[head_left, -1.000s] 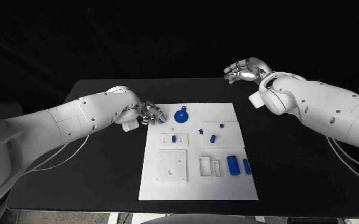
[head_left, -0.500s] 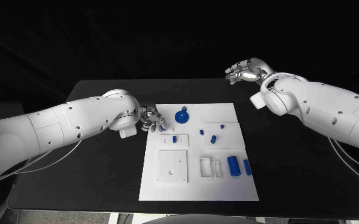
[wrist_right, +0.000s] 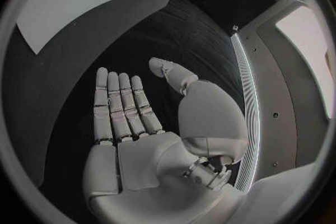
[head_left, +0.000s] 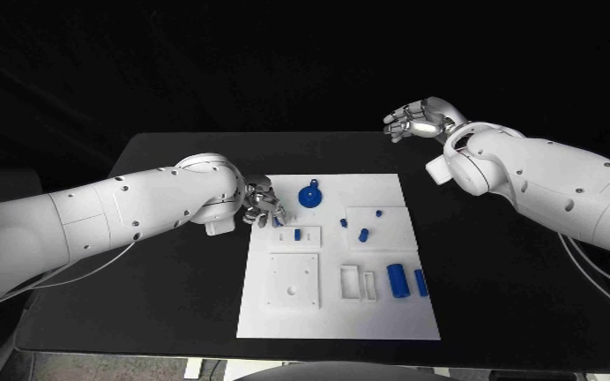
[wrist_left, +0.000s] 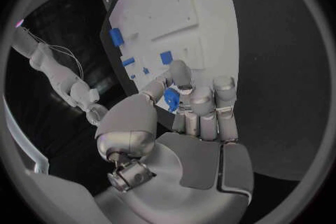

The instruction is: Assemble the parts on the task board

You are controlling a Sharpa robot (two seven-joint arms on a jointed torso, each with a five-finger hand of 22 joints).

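Note:
The white task board (head_left: 333,310) lies in the middle of the black table. My left hand (head_left: 264,205) hovers at the board's far left corner and pinches a small blue part (wrist_left: 171,98) between its fingertips. A round blue part (head_left: 309,196) with a knob lies just to its right on the board. Small blue pegs (head_left: 361,235) and two bigger blue cylinders (head_left: 397,280) lie farther along the board. My right hand (head_left: 420,119) is raised beyond the table's far right edge, fingers straight and apart, holding nothing (wrist_right: 133,117).
Raised white blocks (head_left: 293,282) and a slotted block (head_left: 357,282) stand on the board's near half. Bare black table (head_left: 152,293) runs along both sides of the board. A white cable (head_left: 102,266) trails under my left arm.
My left hand has shifted a little nearer and to the right, onto the board's far left corner, still with the blue part. The right hand has hardly moved.

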